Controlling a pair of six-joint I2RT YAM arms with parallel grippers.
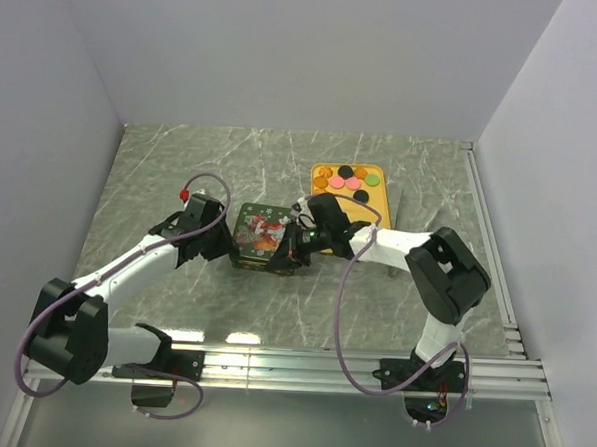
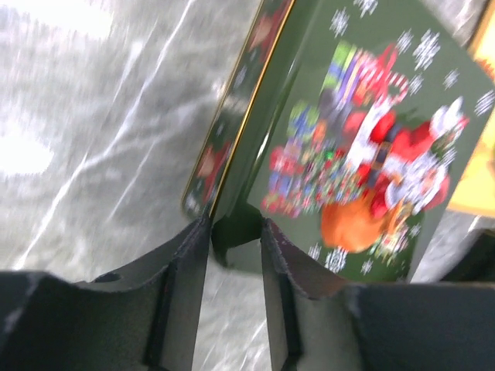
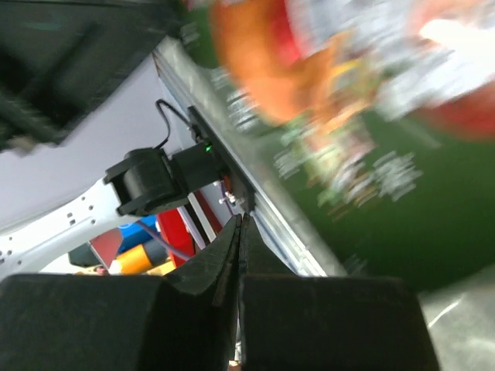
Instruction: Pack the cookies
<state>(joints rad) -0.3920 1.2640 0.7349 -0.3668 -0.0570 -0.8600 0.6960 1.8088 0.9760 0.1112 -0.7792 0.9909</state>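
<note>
The cookies [image 1: 346, 181], orange, black, pink and green rounds, lie on a yellow tray [image 1: 374, 209] at the back of the table. A green Christmas tin [image 1: 261, 232] with a Santa lid [image 2: 371, 139] sits to the left of it, between my grippers. My left gripper [image 1: 222, 242] is at the tin's left side; in its wrist view the gripper [image 2: 234, 226] holds a dark corner of the lid between its fingertips. My right gripper [image 1: 289, 251] is at the tin's right side, and its wrist view shows the gripper [image 3: 239, 219] shut and empty beside the lid's silvery rim [image 3: 263, 201]. Both wrist views are blurred.
White walls enclose the marble table [image 1: 161, 166] on three sides. A metal rail [image 1: 301, 364] runs along the near edge by the arm bases. The yellow tray's edge also shows in the left wrist view [image 2: 476, 185].
</note>
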